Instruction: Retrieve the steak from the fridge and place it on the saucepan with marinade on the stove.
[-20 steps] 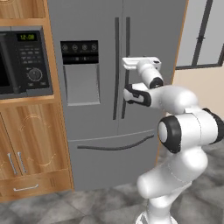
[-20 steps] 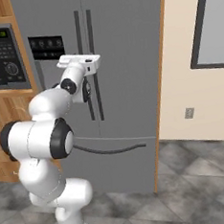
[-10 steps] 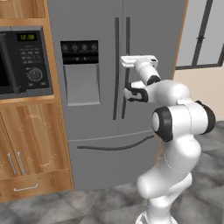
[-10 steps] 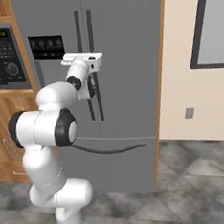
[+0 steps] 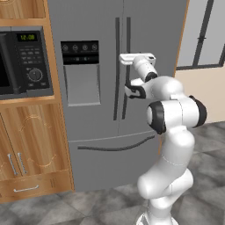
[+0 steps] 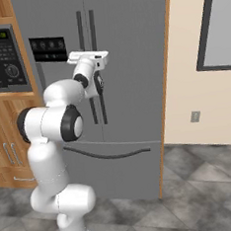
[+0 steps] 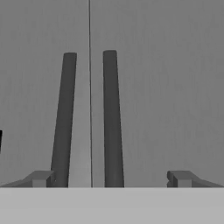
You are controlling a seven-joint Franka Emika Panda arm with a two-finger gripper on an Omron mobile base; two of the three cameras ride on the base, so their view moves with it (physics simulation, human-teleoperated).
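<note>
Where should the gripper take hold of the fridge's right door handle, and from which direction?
Grip the right door handle partway down its long vertical bar, coming straight at the fridge front. The bar is slim, upright and stands proud of the door, so the open gripper, jaws level, could probably straddle it after shifting slightly sideways to centre it.

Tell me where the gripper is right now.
The open gripper is raised in front of the fridge, facing its two vertical door handles, right of the black dispenser panel.
</note>
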